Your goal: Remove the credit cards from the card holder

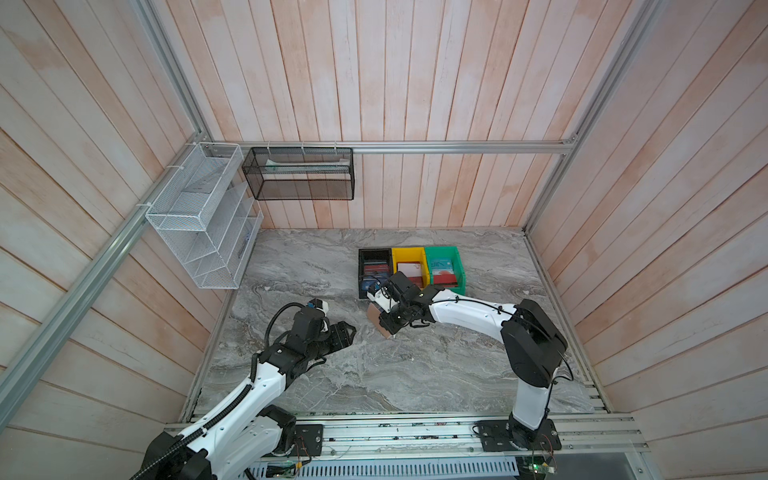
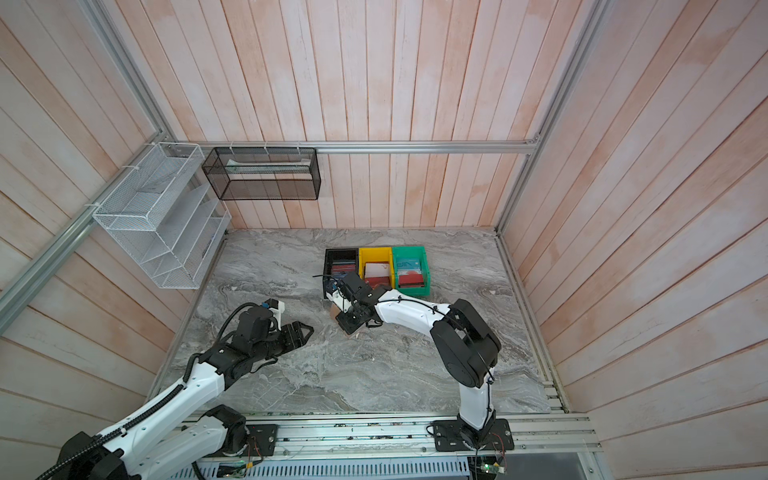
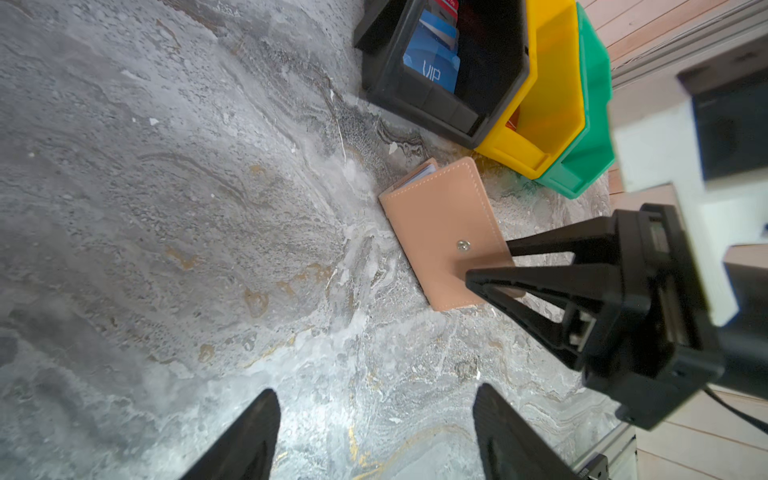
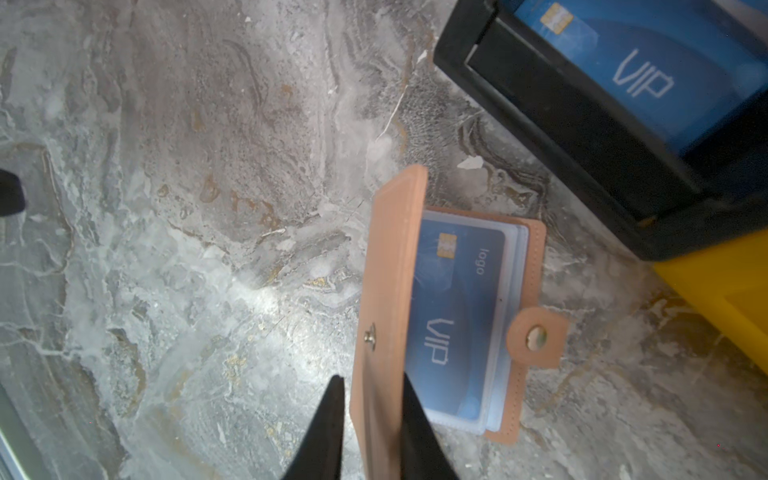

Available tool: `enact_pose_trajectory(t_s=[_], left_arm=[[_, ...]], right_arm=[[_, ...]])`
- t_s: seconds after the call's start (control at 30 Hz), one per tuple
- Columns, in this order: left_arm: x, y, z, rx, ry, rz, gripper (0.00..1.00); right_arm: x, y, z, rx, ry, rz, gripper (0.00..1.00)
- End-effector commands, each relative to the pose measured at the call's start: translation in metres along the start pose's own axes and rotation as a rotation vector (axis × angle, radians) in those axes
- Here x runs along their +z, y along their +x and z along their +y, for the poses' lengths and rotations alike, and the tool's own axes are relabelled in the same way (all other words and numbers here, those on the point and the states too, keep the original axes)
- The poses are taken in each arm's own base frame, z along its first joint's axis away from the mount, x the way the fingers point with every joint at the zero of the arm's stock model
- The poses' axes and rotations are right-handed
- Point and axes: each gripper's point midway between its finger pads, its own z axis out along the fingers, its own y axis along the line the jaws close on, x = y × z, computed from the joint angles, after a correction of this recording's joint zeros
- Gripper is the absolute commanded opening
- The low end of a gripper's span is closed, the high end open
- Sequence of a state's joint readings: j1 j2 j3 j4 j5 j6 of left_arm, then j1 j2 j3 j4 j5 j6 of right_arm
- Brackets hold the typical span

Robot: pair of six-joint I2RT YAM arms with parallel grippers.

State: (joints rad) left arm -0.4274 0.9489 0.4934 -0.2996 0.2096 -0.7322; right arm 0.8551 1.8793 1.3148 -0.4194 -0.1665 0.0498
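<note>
Tan stitched-leather holder (image 3: 436, 224) lies on veined marble (image 4: 208, 208) just beside the black bin (image 4: 561, 137), cover (image 4: 386, 270) raised, glossy blue card (image 4: 453, 316) in its clear sleeve (image 4: 517, 249). Right gripper (image 4: 372, 377) jaws straddle the cover; whether they pinch it, I cannot tell. Left gripper (image 3: 376, 392) jaws gape.

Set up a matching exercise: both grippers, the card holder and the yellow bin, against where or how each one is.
1. left gripper
2. right gripper
3. holder
4. yellow bin

A. between black bin and green bin
B. open, above the table
C. astride the raised cover
D. lying on the table, blue card in its sleeve

Pairs: 1-B, 2-C, 3-D, 4-A
</note>
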Motion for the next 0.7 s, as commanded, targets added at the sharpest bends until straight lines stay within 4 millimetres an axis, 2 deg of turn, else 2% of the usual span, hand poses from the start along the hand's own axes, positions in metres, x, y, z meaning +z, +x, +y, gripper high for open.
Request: enact_pose_trajectory(t_s=[0.0, 0.33, 0.67], left_arm=[[-0.003, -0.003, -0.004, 0.009, 0.014, 0.000, 0.76], [-0.005, -0.005, -0.002, -0.003, 0.008, -0.001, 0.76], [-0.009, -0.016, -0.007, -0.007, 0.021, -0.017, 0.76]], right_arm=[[-0.005, 0.009, 0.014, -0.010, -0.072, 0.011, 0.31], [-0.017, 0.009, 0.048, -0.028, -0.267, -0.048, 0.34], [-0.014, 0.005, 0.055, -0.045, -0.399, -0.110, 0.35]])
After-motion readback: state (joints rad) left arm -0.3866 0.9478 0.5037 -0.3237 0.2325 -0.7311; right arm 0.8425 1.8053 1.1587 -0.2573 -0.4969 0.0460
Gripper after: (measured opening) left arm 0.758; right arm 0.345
